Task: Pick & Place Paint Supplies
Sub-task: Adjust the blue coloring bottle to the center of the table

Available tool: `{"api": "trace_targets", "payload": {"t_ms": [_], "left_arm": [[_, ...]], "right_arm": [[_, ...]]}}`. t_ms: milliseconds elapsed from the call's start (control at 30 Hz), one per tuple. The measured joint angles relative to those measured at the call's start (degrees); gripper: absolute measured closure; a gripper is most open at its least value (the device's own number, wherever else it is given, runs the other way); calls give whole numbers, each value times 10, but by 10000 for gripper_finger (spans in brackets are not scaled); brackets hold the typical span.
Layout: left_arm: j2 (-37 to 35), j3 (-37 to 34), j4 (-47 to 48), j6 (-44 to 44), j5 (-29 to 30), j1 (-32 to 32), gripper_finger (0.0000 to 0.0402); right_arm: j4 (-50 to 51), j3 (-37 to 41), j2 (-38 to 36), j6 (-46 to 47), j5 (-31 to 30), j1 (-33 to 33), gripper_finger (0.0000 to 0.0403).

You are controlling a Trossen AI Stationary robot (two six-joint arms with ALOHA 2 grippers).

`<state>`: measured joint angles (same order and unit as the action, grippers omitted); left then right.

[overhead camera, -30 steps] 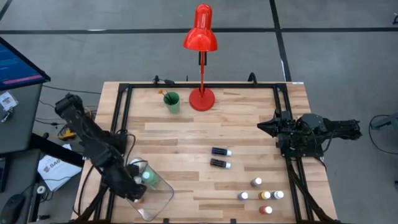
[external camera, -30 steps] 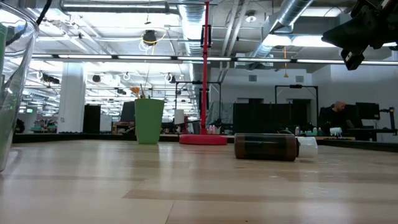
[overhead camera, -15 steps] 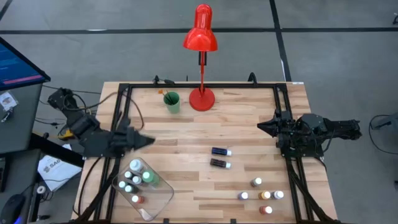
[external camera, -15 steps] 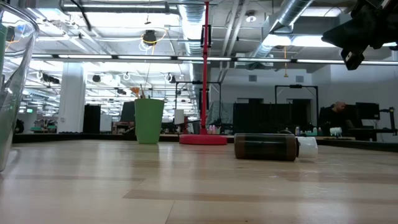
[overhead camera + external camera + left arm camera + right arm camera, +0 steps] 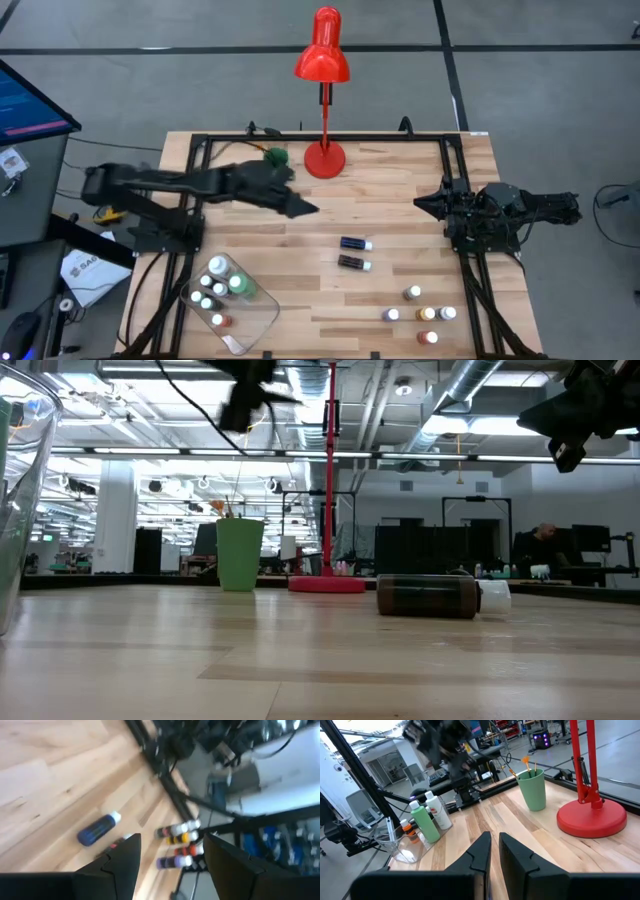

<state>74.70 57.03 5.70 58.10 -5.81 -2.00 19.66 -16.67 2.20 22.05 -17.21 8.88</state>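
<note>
left gripper (image 5: 303, 208) fingers released, empty; drop onto blue white-capped paint bottle (image 5: 354, 243) at its 4 o'clock, straddle body; right gripper (image 5: 424, 203) clenched, parked

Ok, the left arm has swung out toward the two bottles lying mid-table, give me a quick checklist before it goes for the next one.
1. Left claw open and empty: ok, nothing shows between its fingers.
2. Targets visible: ok, two lying bottles rest mid-table, white caps pointing toward the right arm's side.
3. Claw above a target: not ok, in the high view it hangs short of them, nearer the red lamp.
4. Room in the clear tray: ok, bare floor beside the standing bottles.
5. Right claw out of the way: ok, shut and parked at the table's right edge.
6. Standing bottles undisturbed: ok, upright near the front right corner.
</note>
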Motion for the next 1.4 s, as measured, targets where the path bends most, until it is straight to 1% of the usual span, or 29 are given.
{"api": "trace_targets", "payload": {"t_ms": [67,133,200,333,500,700,800,900,1167,1267,1400], "left_arm": [[44,0,-45,-32,-35,-13,198],[81,0,-88,-58,-58,-22,198],[112,1,-120,-82,-64,-26,198],[166,29,-121,-158,-64,-26,198],[236,78,-108,-271,-26,-22,198],[309,129,-109,-430,58,-8,198],[332,138,-107,-490,71,-2,197],[351,139,-107,-508,72,2,188],[386,139,-118,-555,74,15,135],[393,139,-123,-567,72,22,128],[412,141,-121,-568,69,32,128]], "right_arm": [[0,0,0,0,0,0,369],[0,0,0,0,0,0,369],[0,0,0,0,0,0,369],[0,0,0,0,0,0,369],[-1,0,0,0,0,0,369],[0,0,0,0,0,0,369],[0,0,0,0,0,0,369],[0,0,0,0,0,0,369],[0,0,0,0,0,0,369],[0,0,0,0,0,0,369],[0,0,0,0,0,0,369]]}}
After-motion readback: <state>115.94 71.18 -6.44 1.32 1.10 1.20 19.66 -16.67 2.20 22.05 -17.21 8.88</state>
